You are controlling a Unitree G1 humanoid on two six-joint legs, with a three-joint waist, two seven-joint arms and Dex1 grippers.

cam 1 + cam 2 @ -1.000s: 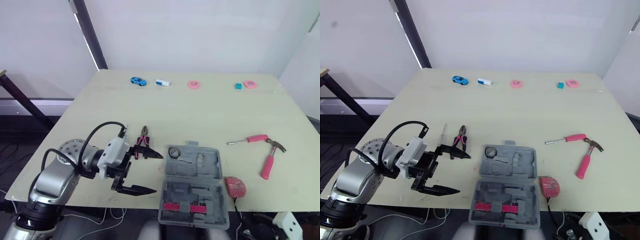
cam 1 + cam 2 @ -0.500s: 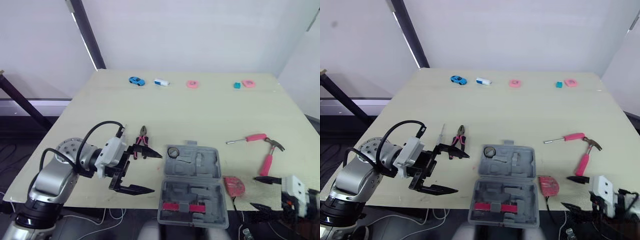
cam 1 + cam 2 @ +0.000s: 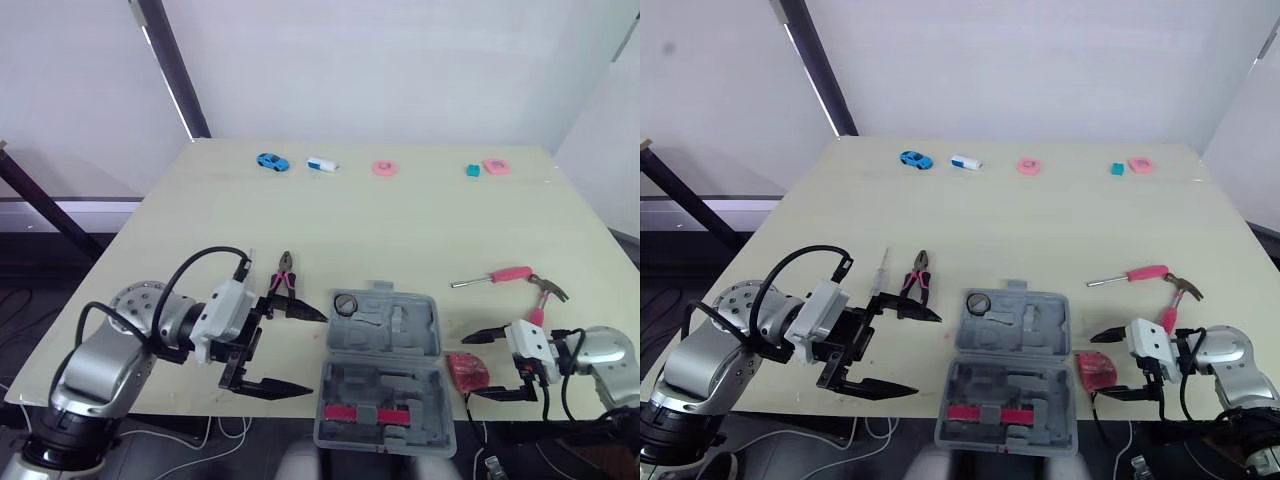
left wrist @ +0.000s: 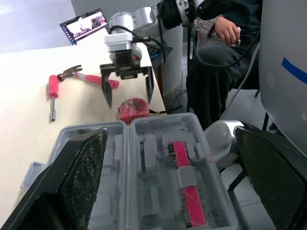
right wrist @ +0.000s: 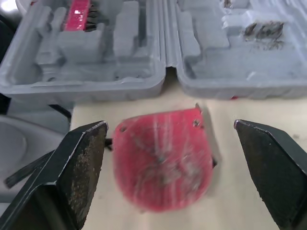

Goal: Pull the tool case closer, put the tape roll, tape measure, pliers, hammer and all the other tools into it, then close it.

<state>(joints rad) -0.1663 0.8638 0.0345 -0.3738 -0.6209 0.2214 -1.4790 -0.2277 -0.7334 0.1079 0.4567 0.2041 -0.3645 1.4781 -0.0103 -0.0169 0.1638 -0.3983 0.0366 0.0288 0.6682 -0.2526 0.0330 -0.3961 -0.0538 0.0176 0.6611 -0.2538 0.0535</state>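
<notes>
Tool case (image 3: 383,370) lies open on the surface (image 3: 400,220). Left pincer (image 3: 316,352) is just left of the case, fingers apart, holding nothing. Right pincer (image 3: 468,368) has its fingers apart on either side of the red tape measure (image 5: 163,165), which lies just right of the case. Tape roll (image 3: 347,303) sits in the case's far-left corner. Pliers (image 3: 285,293) are left of the case. Hammer (image 3: 540,300) and screwdriver (image 3: 492,278) are well right of it.

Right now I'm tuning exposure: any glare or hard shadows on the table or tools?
Left eye view: even light on the table, only a faint shadow under the hammer, no glare. Right wrist view: a thin shadow beside the tape measure. Left wrist view: the laptop screen glows.
</notes>
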